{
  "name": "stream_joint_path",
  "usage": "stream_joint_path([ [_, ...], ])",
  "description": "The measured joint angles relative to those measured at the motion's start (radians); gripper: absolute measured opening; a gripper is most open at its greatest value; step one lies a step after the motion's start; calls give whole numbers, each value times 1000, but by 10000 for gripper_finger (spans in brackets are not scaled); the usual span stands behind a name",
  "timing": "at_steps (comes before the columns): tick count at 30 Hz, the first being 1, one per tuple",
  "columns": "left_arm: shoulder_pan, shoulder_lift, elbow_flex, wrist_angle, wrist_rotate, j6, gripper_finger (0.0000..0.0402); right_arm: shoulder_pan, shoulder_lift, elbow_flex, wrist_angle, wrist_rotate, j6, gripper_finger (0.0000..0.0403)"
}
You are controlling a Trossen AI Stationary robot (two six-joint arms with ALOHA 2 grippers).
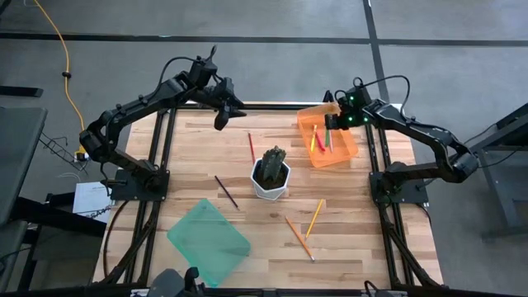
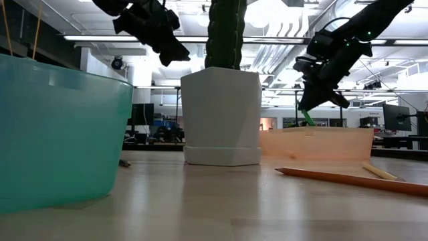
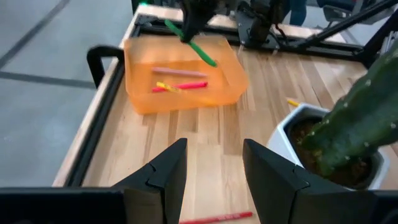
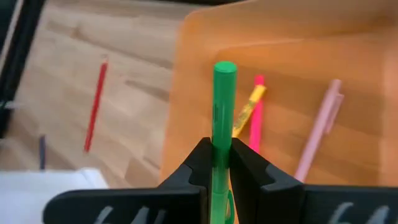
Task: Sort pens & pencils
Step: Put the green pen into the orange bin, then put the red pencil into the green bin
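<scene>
My right gripper (image 1: 334, 120) hovers over the orange tray (image 1: 346, 153) at the far right, shut on a green pen (image 4: 224, 106). In the tray lie a yellow pen (image 4: 249, 107), a pink-red pen (image 4: 256, 121) and a pale pink one (image 4: 320, 127). On the table lie a red pencil (image 1: 251, 147), a dark pencil (image 1: 225, 190), an orange pencil (image 1: 299, 238) and a yellow-orange pencil (image 1: 314, 218). My left gripper (image 1: 221, 115) hangs open above the far left of the table, with nothing between its fingers. My right gripper pinches the green pen's shaft (image 4: 222, 134) between its two fingers. The fingers slant down from the far right, and the pen runs on past their tips. The pen is tilted, clear of the table, its lower end (image 3: 210, 60) over the orange tray.
A white pot with a cactus (image 1: 271, 175) stands mid-table between the arms. A teal tray (image 1: 208, 241) sits at the near left. Bare wood lies between the pot and the orange tray.
</scene>
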Motion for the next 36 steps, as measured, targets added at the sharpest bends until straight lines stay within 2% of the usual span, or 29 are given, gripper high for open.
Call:
stream_joint_path([
  [4, 0, 0, 0, -31, 0, 13, 143, 0, 6, -1, -13, 56, 29, 18],
  [11, 0, 0, 0, -46, -9, 22, 143, 1, 84, -1, -18, 45, 29, 18],
  [16, 0, 0, 0, -69, -24, 24, 143, 0, 94, -1, -4, 43, 31, 20],
  [30, 0, 0, 0, -91, -26, 31, 142, 0, 94, -1, 0, 26, 48, 99],
  [36, 0, 0, 0, -111, -27, 44, 142, 0, 94, -1, 18, 21, 47, 112],
])
